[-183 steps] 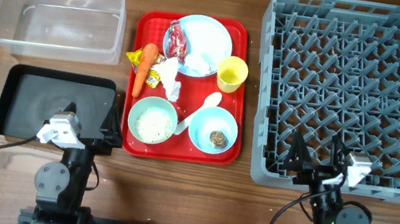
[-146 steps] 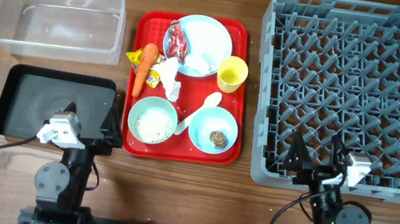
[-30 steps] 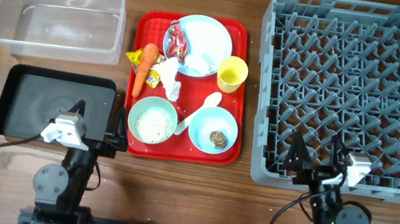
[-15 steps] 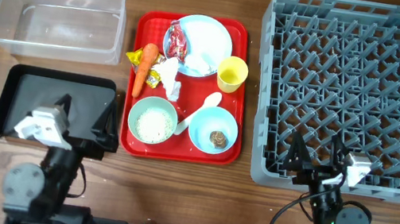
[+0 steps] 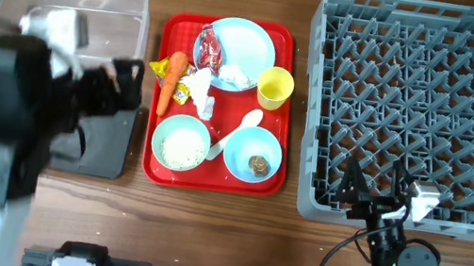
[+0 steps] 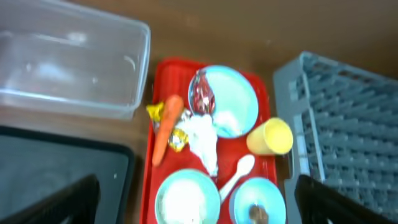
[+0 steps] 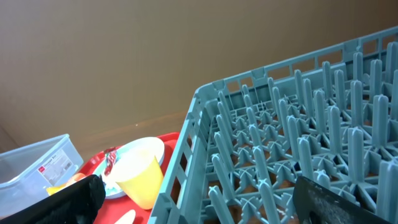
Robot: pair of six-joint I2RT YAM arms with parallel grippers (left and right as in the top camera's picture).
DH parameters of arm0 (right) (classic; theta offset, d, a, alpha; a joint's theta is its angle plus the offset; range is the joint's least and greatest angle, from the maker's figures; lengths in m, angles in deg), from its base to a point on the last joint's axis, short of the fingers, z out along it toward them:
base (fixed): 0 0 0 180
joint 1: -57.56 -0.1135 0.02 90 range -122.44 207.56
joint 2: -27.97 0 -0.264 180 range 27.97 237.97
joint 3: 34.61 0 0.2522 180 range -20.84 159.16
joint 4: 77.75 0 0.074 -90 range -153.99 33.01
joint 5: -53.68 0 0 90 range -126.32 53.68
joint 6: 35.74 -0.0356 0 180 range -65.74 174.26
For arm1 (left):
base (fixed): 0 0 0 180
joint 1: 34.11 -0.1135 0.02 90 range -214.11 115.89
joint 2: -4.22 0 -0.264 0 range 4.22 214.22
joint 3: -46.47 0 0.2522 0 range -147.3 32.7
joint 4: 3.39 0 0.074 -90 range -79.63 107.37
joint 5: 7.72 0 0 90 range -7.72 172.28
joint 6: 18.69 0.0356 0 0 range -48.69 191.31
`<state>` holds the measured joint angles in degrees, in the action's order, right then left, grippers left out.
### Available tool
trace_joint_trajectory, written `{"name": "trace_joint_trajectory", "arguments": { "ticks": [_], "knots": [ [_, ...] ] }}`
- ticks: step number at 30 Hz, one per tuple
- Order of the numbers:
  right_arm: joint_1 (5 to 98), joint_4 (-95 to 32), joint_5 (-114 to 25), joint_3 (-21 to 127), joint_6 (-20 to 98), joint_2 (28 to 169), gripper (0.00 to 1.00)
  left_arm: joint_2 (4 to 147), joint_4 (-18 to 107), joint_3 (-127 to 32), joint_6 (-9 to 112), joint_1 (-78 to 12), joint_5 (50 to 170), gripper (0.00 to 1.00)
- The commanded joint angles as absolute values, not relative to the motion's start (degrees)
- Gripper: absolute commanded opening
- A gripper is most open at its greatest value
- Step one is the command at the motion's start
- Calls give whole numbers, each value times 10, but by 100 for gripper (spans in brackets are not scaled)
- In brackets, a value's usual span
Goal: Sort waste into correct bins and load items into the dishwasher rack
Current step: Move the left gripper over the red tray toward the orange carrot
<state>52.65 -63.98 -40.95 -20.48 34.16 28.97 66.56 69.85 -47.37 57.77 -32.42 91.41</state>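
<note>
Carrot (image 5: pixel 169 81) lies at the red tray's (image 5: pixel 285 121) left edge, touching a yellow wrapper (image 5: pixel 181 93) and tissue (image 5: pixel 203 102), so the left gripper (image 6: pixel 196 180), spread wide and empty nearby, might drag those along and mix the sorting; the right gripper (image 5: pixel 373 178), also spread, holds nothing.

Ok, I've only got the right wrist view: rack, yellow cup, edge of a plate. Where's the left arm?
Observer: High over the black tray and clear tub, its pincer open and empty.
Reviewer: Anything loaded in the rack?
Observer: No, the rack holds nothing; everything sits on the red tray.
Reviewer: And the bowls?
Observer: The green bowl holds rice; the blue bowl holds a brown lump.
</note>
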Motion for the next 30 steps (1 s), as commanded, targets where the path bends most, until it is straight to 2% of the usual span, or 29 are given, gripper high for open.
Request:
{"name": "trace_joint_trajectory", "arguments": {
  "ticks": [1,10,15,20,25,30],
  "knots": [
    [523,-641,-402,-205,346,285,100,787,757,-575,591,-304,923,100],
    [523,-641,-402,-205,346,285,100,925,763,-579,589,-297,932,100],
    [523,-641,-402,-205,346,285,100,973,771,-579,568,-291,946,74],
    [523,-641,-402,-205,346,285,100,1001,781,-578,567,-262,894,44],
    [523,-641,-402,-205,346,285,100,1010,765,-572,567,-220,810,38],
    [523,-641,-402,-205,346,285,100,1011,741,-557,553,-202,764,39]
  ]
}}
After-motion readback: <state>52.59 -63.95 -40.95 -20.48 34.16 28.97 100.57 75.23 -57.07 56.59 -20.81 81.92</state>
